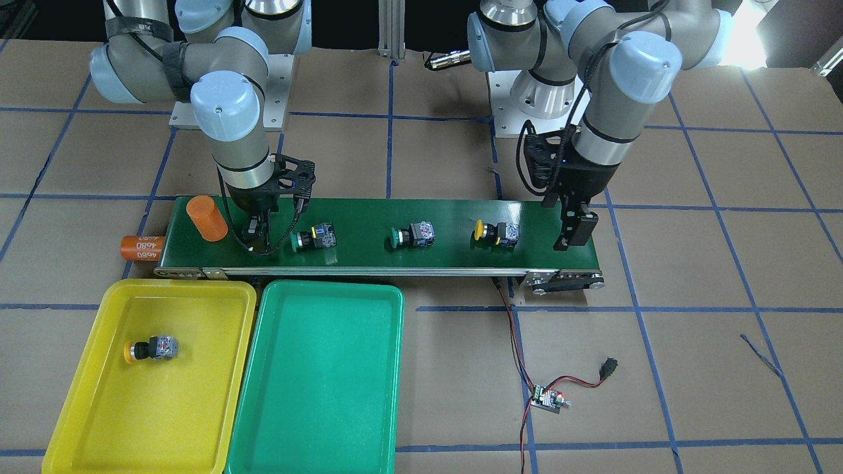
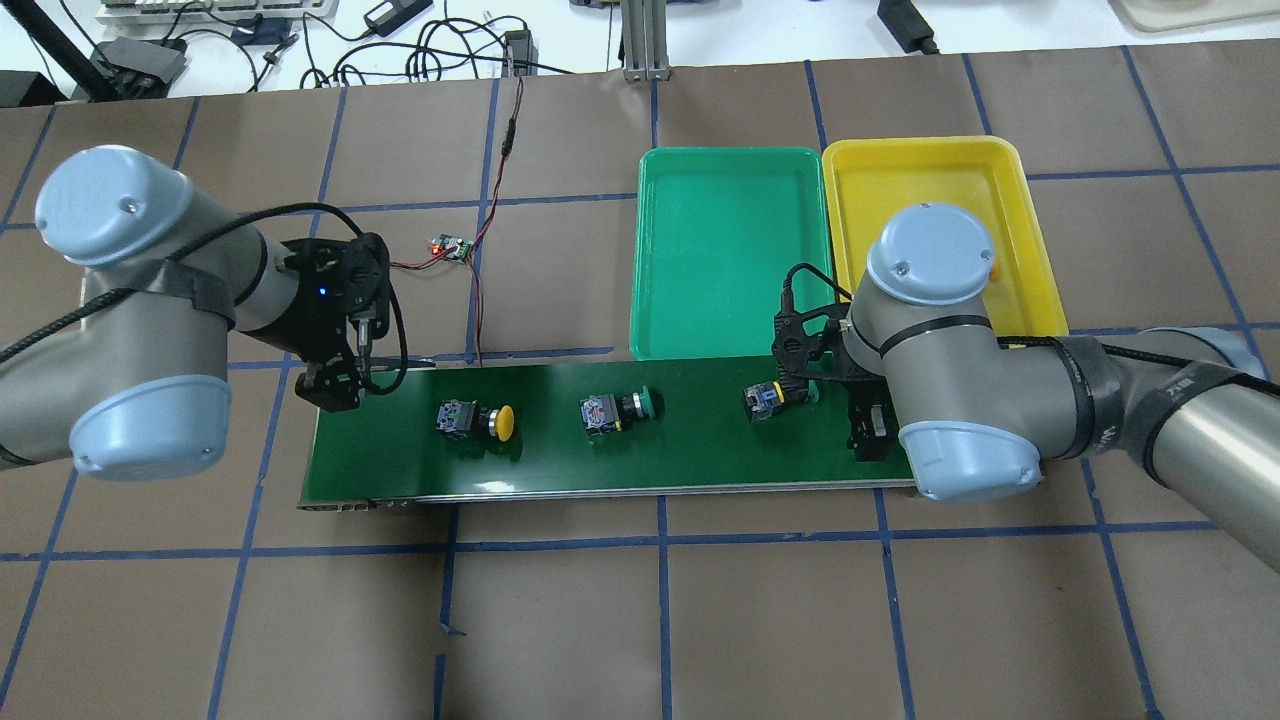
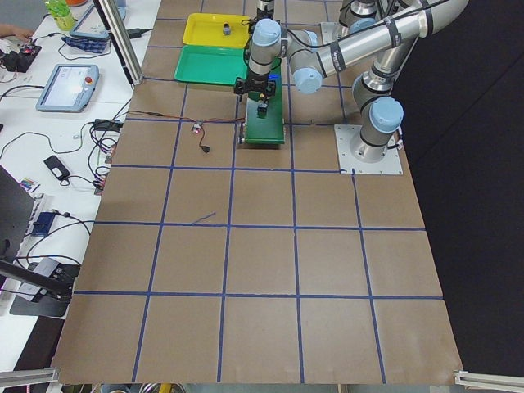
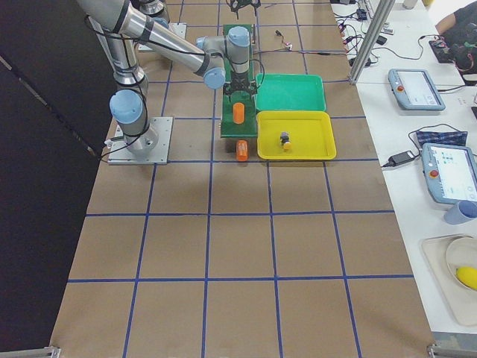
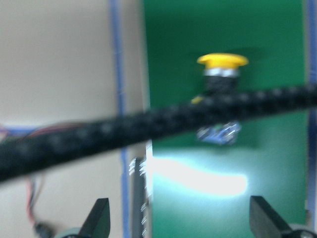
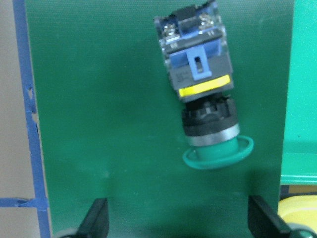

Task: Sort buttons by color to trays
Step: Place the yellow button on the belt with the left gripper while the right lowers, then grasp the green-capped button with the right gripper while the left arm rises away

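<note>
Conveyor belt carries the green button just ahead of the right hand, cap toward it, long axis roughly along the belt — fingers spread, nothing held. Left hand, also spread, sits at the belt's far end, so right's closer.

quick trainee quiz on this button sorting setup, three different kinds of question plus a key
1. How many buttons lie on the conveyor belt?
2. True or false: the green tray holds a button.
3. The button nearest the right tool has which cap? A green, B yellow, C orange.
Key: 1. Three: two green buttons, one yellow button. 2. False; only the yellow tray holds one, a second yellow button. 3. A.
</note>
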Motion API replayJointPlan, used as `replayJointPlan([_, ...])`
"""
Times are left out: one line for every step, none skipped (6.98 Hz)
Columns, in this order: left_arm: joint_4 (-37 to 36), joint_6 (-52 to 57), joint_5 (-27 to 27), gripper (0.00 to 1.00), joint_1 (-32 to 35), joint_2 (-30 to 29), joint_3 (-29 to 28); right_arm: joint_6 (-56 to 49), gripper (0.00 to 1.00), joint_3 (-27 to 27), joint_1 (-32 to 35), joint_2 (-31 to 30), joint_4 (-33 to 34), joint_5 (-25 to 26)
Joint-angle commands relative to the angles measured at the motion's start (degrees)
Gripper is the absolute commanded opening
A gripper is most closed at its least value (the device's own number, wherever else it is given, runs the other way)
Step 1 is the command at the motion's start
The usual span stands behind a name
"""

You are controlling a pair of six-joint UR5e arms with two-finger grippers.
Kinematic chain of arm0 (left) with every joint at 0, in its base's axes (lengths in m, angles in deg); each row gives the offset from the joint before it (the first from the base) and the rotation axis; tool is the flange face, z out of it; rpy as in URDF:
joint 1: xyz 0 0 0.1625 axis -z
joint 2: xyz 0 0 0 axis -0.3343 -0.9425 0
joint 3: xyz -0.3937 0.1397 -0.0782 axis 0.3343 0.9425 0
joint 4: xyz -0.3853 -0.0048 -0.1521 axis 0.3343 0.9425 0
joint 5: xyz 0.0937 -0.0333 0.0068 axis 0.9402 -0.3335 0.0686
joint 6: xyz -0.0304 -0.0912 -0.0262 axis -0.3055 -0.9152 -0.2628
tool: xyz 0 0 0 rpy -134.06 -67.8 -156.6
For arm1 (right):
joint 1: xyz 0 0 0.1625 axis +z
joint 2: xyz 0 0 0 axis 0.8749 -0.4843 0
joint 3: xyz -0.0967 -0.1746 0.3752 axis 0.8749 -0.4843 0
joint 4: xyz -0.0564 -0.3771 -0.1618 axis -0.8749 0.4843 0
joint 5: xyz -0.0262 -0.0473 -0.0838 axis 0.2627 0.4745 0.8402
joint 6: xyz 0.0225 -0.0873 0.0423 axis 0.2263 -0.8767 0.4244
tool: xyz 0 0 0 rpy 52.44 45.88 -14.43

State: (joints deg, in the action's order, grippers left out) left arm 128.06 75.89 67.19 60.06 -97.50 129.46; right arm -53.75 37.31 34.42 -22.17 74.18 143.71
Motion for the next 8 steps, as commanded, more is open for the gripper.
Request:
replayJointPlan([12.83,-22.81,-0.46,1.00,-1.63,-1.42,-11.61,0.01,1.00,0.08,0.18,0.05,0.19,-0.02])
replayJointPlan([21.10,-34.78,-0.89,1.00,-1.37,-2.82,-18.91,0.01,1.00,-0.01,0.18,-0.03,0.27,-0.02])
replayJointPlan([25.80,-41.51,-0.46,1.00,0.20,-3.71,-23.16,0.01,1.00,-0.01,0.18,-0.03,0.27,-0.02])
replayJointPlan([29.32,-52.19,1.63,1.00,4.05,-3.71,-25.63,0.01,1.00,-0.01,0.18,-0.03,0.27,-0.11])
replayJointPlan([30.14,-64.39,5.31,1.00,8.87,-2.84,-26.01,0.01,1.00,-0.01,0.18,-0.03,0.27,-0.02])
replayJointPlan([31.63,-74.09,6.13,1.00,12.31,-0.57,-25.05,0.01,1.00,0.08,0.18,-0.03,0.27,-0.02])
replayJointPlan([38.78,-87.50,6.14,1.00,13.30,1.45,-24.96,0.01,1.00,0.08,0.18,-0.03,0.27,-0.11])
replayJointPlan([42.42,-91.72,6.14,1.00,11.49,2.78,-25.65,-0.07,0.99,-0.01,0.18,0.05,0.27,-0.11])
